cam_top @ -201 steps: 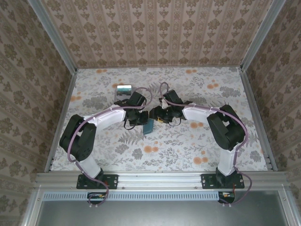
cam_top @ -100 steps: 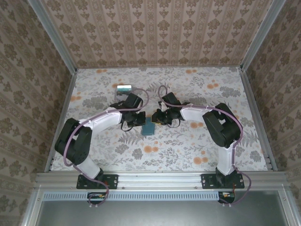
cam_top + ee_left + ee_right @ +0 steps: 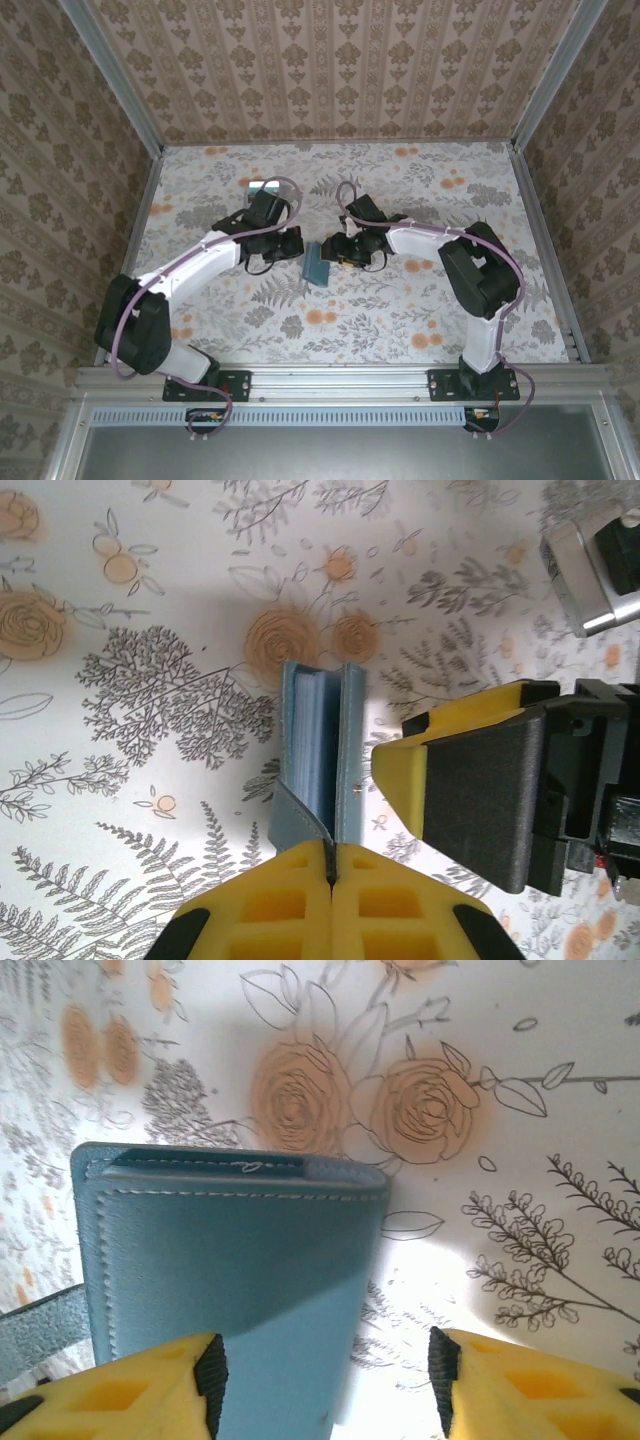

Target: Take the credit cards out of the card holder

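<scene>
The left arm (image 3: 200,258) now half-covers the grey card (image 3: 262,186) upper left; left gripper (image 3: 330,852) pinches the card holder (image 3: 320,750) by its flap, right gripper (image 3: 328,1370) gapes beside it.

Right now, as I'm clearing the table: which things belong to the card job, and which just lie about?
Job: small flat teal-blue bifold card holder; left hand pinching its flap; right hand open at it.
Lying about: grey rectangle with a pale band.

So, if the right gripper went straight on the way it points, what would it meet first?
The card holder: it sits beside the open right gripper, close to one finger. Past it comes the floral table, though depth is unclear.
</scene>
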Tool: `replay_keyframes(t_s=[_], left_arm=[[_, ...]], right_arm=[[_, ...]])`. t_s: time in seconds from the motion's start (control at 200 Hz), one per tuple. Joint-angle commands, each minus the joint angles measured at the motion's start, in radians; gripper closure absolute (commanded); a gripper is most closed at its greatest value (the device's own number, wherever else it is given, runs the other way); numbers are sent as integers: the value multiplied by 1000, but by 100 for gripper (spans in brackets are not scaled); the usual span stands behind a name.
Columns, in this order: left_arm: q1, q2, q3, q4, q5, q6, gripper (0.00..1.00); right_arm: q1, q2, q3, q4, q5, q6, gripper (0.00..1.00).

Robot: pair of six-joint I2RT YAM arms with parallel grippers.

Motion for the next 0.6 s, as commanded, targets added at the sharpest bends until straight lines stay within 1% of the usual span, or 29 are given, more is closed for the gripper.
replay_keyframes(t_s=[0.0,0.145,0.315,0.415,0.595], left_arm=[[4,-42,48,-41,15,22,100],[1,-55,50,-41,13,25,100],[-6,-43,35,-23,22,9,100],[-6,-38,35,-25,16,15,100],[-6,-29,41,-31,14,21,100]], right_arm=[[-6,-59,20,-25,-14,9,39],[-8,-90,-3,26,-52,51,40],[-6,-68,-1,50,-88,73,45],[-5,-47,1,46,-82,73,49],[-1,-38,18,15,-68,56,51]])
